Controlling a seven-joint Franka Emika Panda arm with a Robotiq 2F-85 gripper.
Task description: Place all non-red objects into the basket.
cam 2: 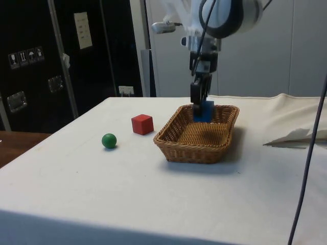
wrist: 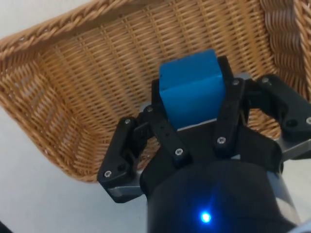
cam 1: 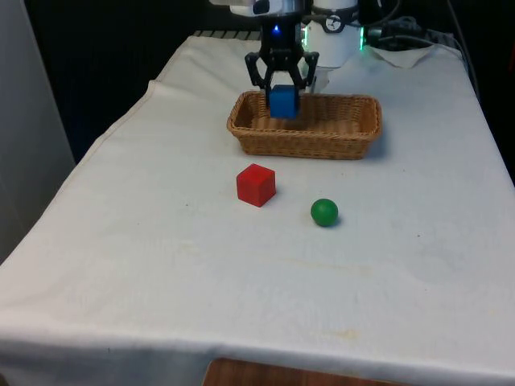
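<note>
Item one: my hand (cam 1: 282,95), black, two fingers, hanging above the basket (cam 1: 346,138) near its end on the front view's left. The fingers are clamped on a blue cube (cam 1: 283,101), one on each of two opposite faces. In the wrist view the blue cube (wrist: 193,88) sits between the fingers with the basket's woven floor (wrist: 97,82) directly beneath it. In the side view the hand (cam 2: 200,104) carries the cube (cam 2: 205,111) at about the height of the basket's rim (cam 2: 190,149), not resting on the floor of it.

Item two: blue cube. Equal sides, so no long axis; it hangs slightly tilted, one flat face towards the basket's floor.

Item three: basket, wicker, oblong, long axis running across the front view from left to right. It stands on the white cloth over the bench.

Item four: red cube (cam 1: 256,184), on the bench just in front of the basket, apart from it, one corner turned towards the front camera.

Item five: green ball (cam 1: 324,212), on the bench near the red cube, on the side away from the basket, not touching either.
</note>
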